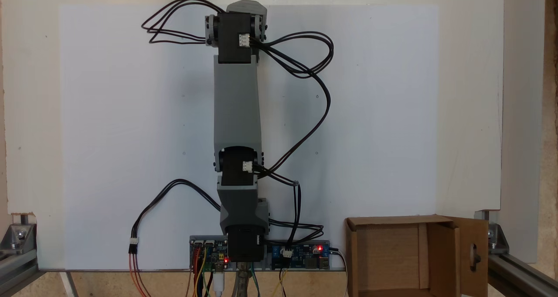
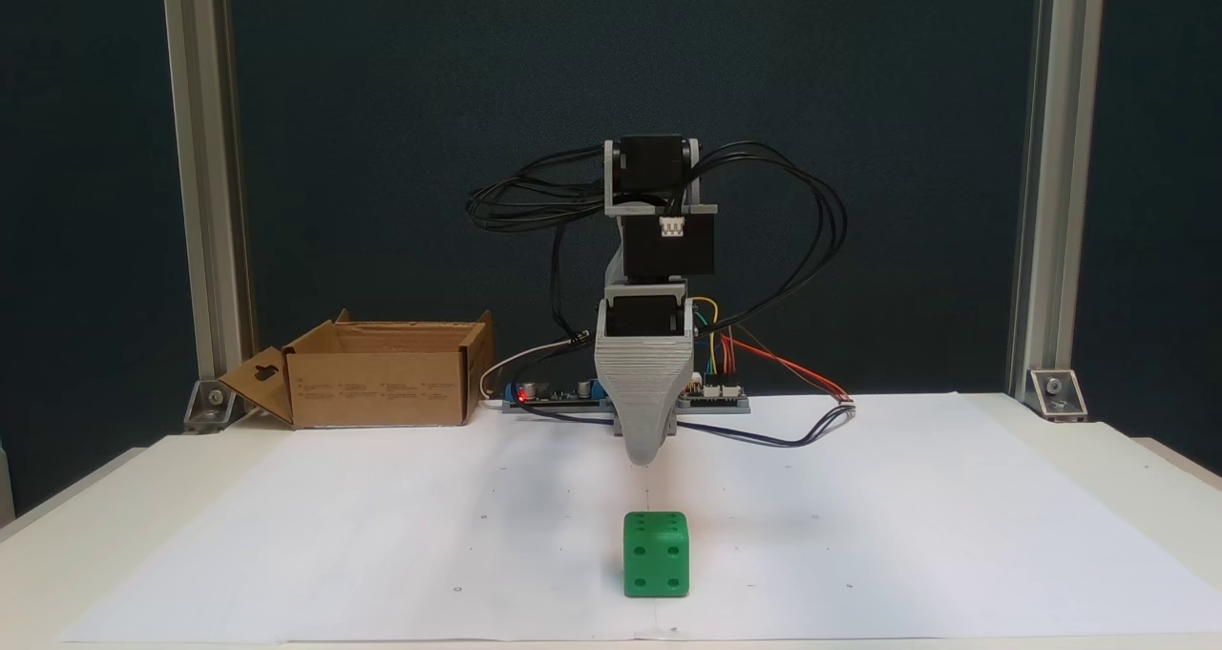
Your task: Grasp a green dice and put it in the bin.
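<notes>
One green dice (image 2: 656, 554) sits alone on the white paper sheet (image 2: 382, 535) covering my table, seen from a fixed view facing the arm. Starting at the left of that view, the cardboard bin (image 2: 382, 375) stands open at the back edge of the sheet, its slotted flap (image 2: 258, 383) folded out toward the metal frame post (image 2: 202, 201). Just right of the bin, the arm's base boards (image 2: 563, 394) show a red light. At centre, my arm is stretched out forward, its gripper (image 2: 647, 454) pointing down and hanging above the dice and apart from it. From here I see a single grey tip, so I cannot tell whether the jaws stand parted or closed; nothing appears to be in them. The dice rests below the tip, near the front edge of the sheet and well apart from the bin, with a four-pip face toward the camera. To the right, coloured wires (image 2: 783, 368) trail from the base across the table.

In a fixed view looking down, the arm (image 1: 237, 109) stretches up the middle of the paper sheet (image 1: 109, 135), black cables (image 1: 305, 70) looping to either side. The bin (image 1: 392, 257) lies at lower right, beside the base, its inside bare cardboard.
</notes>
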You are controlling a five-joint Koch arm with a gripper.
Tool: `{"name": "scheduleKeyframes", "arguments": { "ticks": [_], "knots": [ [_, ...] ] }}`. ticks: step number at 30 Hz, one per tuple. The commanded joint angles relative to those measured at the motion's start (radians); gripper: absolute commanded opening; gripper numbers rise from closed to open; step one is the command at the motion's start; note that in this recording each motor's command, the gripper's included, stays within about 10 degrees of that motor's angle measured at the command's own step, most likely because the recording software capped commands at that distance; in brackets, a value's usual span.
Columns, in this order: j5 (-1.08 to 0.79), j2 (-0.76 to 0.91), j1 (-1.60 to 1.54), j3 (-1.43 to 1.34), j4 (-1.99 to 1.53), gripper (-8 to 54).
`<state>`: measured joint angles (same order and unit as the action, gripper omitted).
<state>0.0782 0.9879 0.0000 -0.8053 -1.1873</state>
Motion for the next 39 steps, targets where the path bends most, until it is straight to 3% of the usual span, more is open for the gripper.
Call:
{"name": "scheduleKeyframes", "arguments": {
  "ticks": [1, 39],
  "knots": [
    [0.038, 0.009, -0.003, 0.06, -0.017, 44.3],
    [0.044, -0.109, 0.003, 0.06, 0.031, 44.3]
  ]
}}
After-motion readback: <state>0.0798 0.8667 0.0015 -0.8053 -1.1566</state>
